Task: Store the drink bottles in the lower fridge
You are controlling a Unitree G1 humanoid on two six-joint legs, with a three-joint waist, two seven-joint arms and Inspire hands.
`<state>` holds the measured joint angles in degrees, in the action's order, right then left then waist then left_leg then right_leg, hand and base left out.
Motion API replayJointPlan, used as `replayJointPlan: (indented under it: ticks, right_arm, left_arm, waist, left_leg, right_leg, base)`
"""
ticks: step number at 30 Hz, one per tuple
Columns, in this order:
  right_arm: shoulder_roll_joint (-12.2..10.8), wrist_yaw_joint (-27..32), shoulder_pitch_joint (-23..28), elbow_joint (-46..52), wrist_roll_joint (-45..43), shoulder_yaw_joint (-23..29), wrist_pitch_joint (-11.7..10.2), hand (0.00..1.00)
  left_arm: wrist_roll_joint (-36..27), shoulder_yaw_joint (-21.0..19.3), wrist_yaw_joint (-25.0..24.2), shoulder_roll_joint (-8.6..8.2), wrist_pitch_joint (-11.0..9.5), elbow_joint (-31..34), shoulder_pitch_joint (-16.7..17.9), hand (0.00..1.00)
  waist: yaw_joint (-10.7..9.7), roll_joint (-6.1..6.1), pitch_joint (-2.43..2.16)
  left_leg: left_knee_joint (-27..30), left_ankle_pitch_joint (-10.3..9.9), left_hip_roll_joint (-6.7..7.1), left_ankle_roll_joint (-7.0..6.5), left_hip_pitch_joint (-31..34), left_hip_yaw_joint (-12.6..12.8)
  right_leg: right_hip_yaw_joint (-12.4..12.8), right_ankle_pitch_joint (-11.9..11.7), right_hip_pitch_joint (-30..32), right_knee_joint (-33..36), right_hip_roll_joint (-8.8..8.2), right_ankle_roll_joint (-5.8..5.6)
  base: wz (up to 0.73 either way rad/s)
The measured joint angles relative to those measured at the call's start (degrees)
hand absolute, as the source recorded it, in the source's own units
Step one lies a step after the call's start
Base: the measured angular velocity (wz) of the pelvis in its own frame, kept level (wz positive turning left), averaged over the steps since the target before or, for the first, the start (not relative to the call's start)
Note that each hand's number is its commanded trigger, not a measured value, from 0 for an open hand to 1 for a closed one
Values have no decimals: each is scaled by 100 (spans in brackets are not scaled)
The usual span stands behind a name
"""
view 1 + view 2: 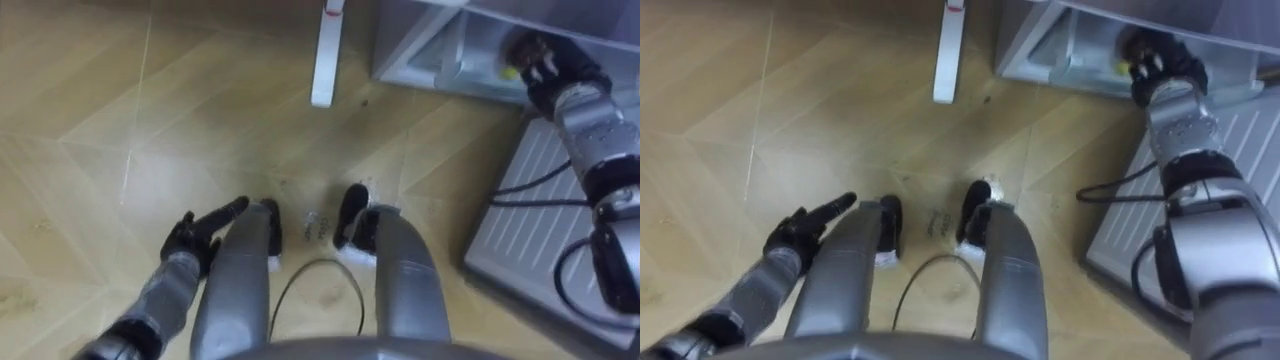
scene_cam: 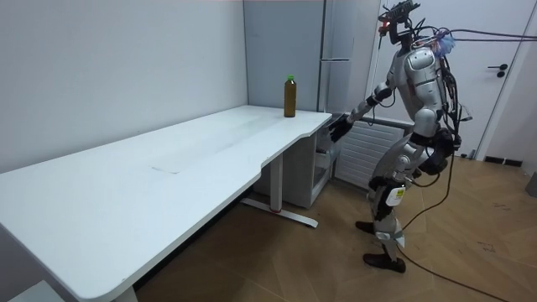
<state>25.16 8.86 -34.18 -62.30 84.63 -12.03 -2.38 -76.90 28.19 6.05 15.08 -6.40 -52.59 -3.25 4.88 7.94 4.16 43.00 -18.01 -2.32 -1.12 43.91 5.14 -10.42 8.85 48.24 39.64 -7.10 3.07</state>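
Right robot hand (image 1: pixel 548 62) at lower fridge (image 1: pixel 410 45), grasp unclear.

R robot hand (image 1: pixel 1158 62) at fridge (image 1: pixel 1040 45), upper rt.

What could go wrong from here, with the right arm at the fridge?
The right robot hand is at the edge of the lower fridge; its grip is unclear, so anything it carries might drop. The open fridge door sits close by the right leg; a step could bump it. The bottle stands near the table edge; a reach could topple it.
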Motion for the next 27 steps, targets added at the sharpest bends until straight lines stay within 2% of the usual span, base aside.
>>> replayJointPlan:
  ticks: [3, 7, 9, 11, 15, 17, 20, 22, 23, 25, 27]
  right_arm:
    - [-1, -275, 159, -234, -30, -116, 11, 0]
    - [5, -795, 468, -555, -170, -140, 67, 0]
    - [5, -1019, 578, -671, -156, -130, 94, 0]
    - [4, -1288, 744, -911, -191, -130, 149, 0]
    - [-2, -1639, 1173, -1151, -300, -74, 289, 0]
    - [-54, -1797, 1384, -1190, -324, 11, 377, 0]
    - [-214, -1889, 1672, -1257, -591, 198, 382, 0]
    - [-432, -1951, 2028, -1242, -601, 570, 437, 0]
    - [-506, -1955, 2220, -1240, -644, 789, 502, 0]
    - [-570, -1953, 2566, -1151, -699, 1008, 507, 0]
    - [-677, -1956, 2910, -1123, -683, 1215, 496, 0]
  left_arm:
    - [119, -1, -12, -25, 42, -33, -4, 0]
    - [270, -39, -187, -44, 233, -71, 18, 0]
    - [279, -114, -351, -46, 326, -212, -10, 0]
    - [355, -257, -530, -53, 432, -473, -61, 0]
    - [591, -519, -677, -58, 556, -591, -46, 0]
    - [819, -678, -884, -100, 669, -889, -79, 0]
    - [1100, -915, -1039, -101, 753, -1048, -36, 0]
    - [1145, -1142, -1171, -124, 790, -1179, 202, 0]
    - [1224, -1296, -1233, -131, 802, -1170, 397, 0]
    - [1283, -1608, -1307, -139, 825, -1159, 684, 0]
    - [1283, -1936, -1306, -157, 822, -1148, 921, 0]
  waist:
    - [63, -40, -3]
    - [171, -119, -15]
    - [182, -178, -38]
    - [179, -210, -54]
    - [159, -273, -105]
    - [104, -331, -153]
    - [4, -370, -185]
    - [-65, -431, -270]
    - [-155, -480, -336]
    - [-240, -523, -396]
    - [-322, -518, -410]
  left_leg:
    - [-131, 4, 2, 9, -298, -60]
    - [-362, 3, 8, 11, -778, -60]
    - [-433, 3, 19, 10, -931, -91]
    - [-646, 45, 99, 21, -1263, -150]
    - [-1027, 110, 115, 23, -1796, -191]
    - [-1264, 169, 126, 38, -2044, -257]
    - [-1640, 270, 104, 60, -2400, -301]
    - [-2011, 332, 89, 80, -2787, -306]
    - [-2200, 353, 94, 78, -3008, -308]
    - [-2447, 384, 101, 79, -3335, -303]
    - [-2612, 396, 97, 87, -3671, -298]
  right_leg:
    - [-57, -2, -337, -145, 42, -3]
    - [-101, 5, -816, -342, 53, -47]
    - [-130, 14, -996, -413, 45, -61]
    - [-160, 36, -1303, -513, 25, -96]
    - [-274, 37, -1850, -846, 28, -129]
    - [-331, -5, -2126, -1095, 65, -160]
    - [-395, -103, -2531, -1474, 151, -184]
    - [-381, -181, -2933, -1850, 246, -217]
    - [-379, -184, -3135, -1997, 270, -241]
    - [-393, -159, -3400, -2128, 282, -283]
    - [-397, -117, -3656, -2217, 304, -307]
  base:
    - [5]
    - [3]
    - [8]
    - [12]
    - [11]
    - [9]
    - [8]
    - [-2]
    - [0]
    - [0]
    - [-2]
